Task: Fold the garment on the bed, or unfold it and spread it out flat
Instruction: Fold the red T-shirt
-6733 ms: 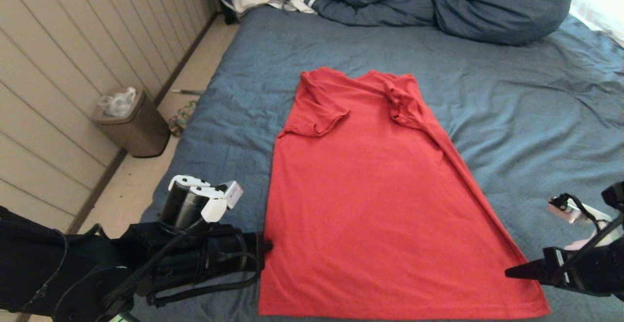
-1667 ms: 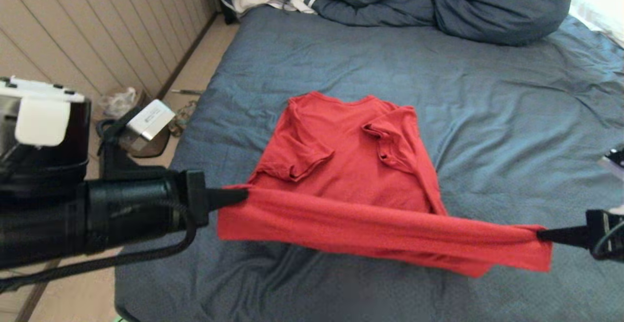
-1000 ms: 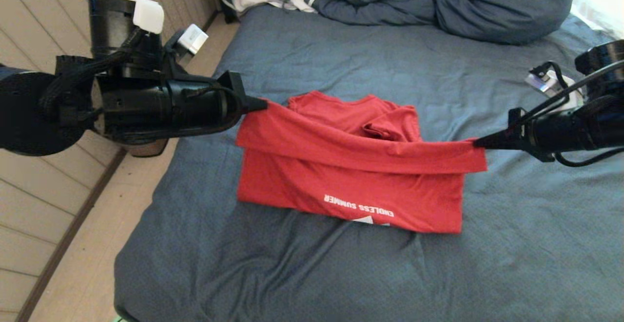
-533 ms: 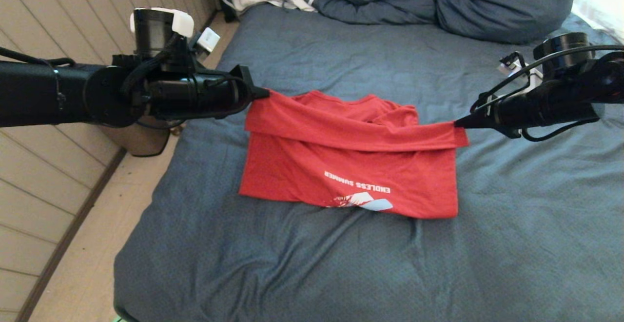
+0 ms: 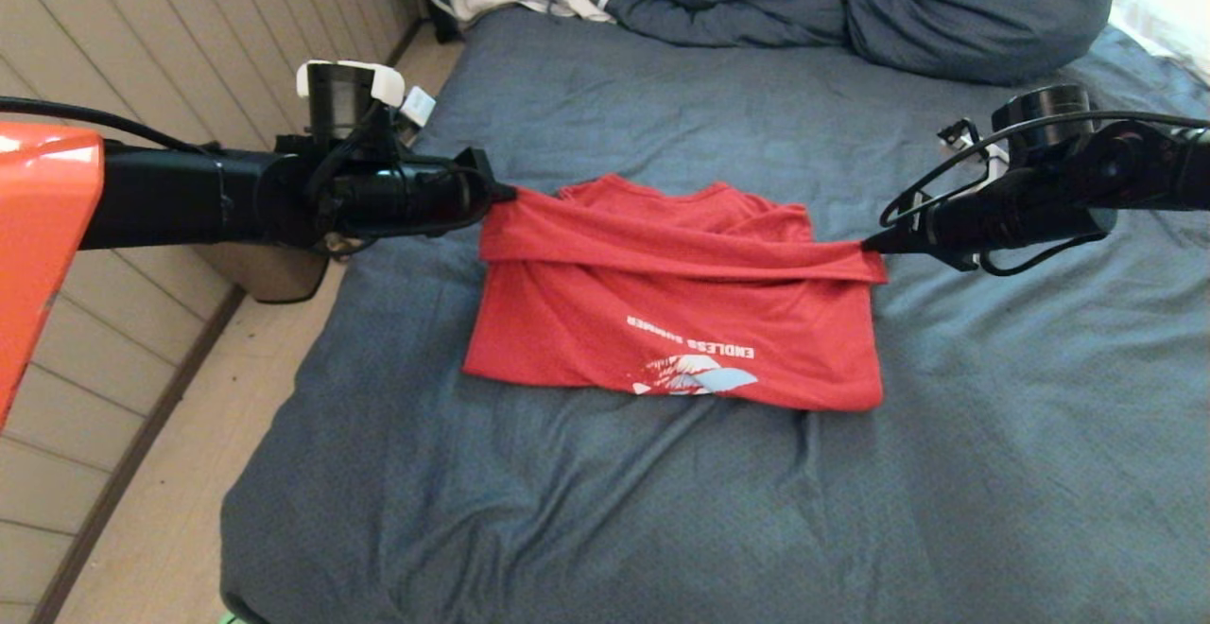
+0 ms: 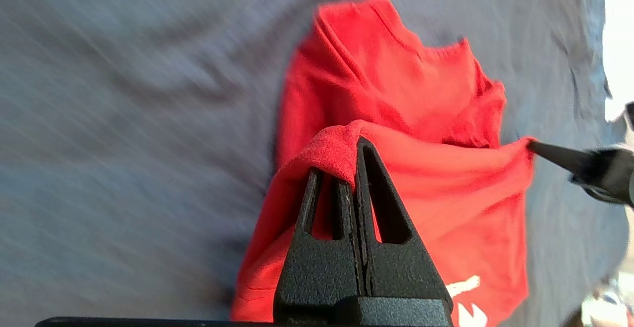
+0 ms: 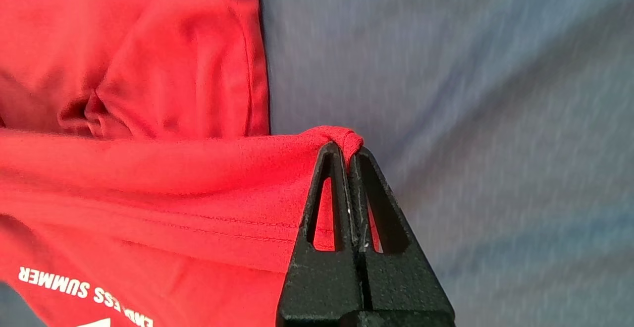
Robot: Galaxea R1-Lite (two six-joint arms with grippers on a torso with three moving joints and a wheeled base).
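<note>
at the hem corners: both grippers are pinched tight on the garment (image 5: pixel 676 312), holding its folded-over edge taut between them.
left gripper (image 5: pixel 510 193): fingers closed flat on the red cloth at the shirt's left corner, arm reaching in from the wall side.
right gripper (image 5: pixel 868 246): fingers clamped on the opposite corner, a small roll of hem over the tips.
garment: doubled over, printed side up, white lettering and a white and light-blue graphic showing; collar end lies beyond the held edge.
bed (image 5: pixel 662 511): wrinkled slate-blue sheet under the shirt, creases fanning toward the near edge.
duvet (image 5: pixel 832 0): bunched dark blue at the far end.
room: pale panelled wall (image 5: pixel 142 57) on the left, a bin (image 5: pixel 269 274) on the floor beside the bed.
</note>
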